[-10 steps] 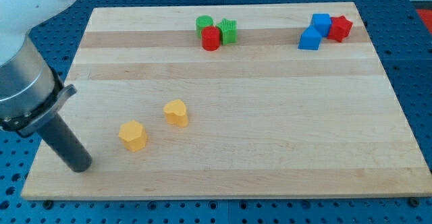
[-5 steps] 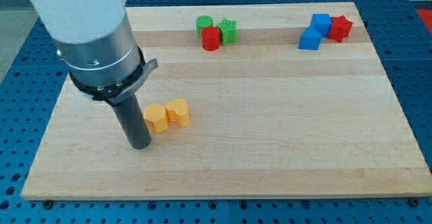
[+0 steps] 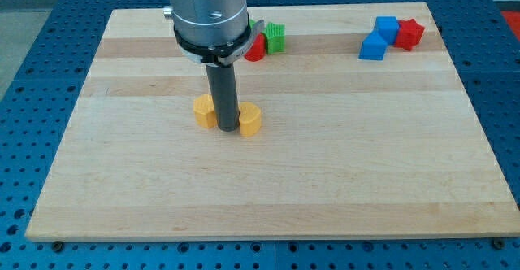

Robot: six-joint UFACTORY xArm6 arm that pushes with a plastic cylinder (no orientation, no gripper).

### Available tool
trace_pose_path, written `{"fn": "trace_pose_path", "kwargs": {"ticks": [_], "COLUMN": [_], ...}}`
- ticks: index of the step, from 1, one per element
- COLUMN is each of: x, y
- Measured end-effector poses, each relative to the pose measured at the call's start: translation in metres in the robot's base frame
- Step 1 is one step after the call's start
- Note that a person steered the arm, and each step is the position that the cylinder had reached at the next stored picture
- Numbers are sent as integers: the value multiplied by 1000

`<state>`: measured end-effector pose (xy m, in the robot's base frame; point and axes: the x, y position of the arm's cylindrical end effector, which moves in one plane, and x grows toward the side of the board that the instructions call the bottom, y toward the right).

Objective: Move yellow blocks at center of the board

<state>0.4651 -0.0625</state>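
my tip (image 3: 227,132) sits wedged between the two yellow blocks, one (image 3: 203,111) on its left, one (image 3: 250,119) on its right, both touching. no jaws here, just a bare rod. they're slightly left of the board's (image 3: 366,180) center; one short nudge rightward probably remains.

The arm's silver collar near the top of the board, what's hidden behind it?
A red block and a green block show at the collar's right edge. The red one is partly covered. Whether another block sits behind the collar cannot be seen.
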Motion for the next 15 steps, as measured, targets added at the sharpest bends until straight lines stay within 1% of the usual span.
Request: {"fn": "trace_pose_path", "kwargs": {"ticks": [1,2,3,4,5,6,7,9,11,12,13,14,15], "x": [21,47,-16,-26,-51,-50,-50,-44,-43,34,78,81,48], "y": [-23,-59,-96,-99,-92,-92,-48,81,89,83,8,-65,-112]}}
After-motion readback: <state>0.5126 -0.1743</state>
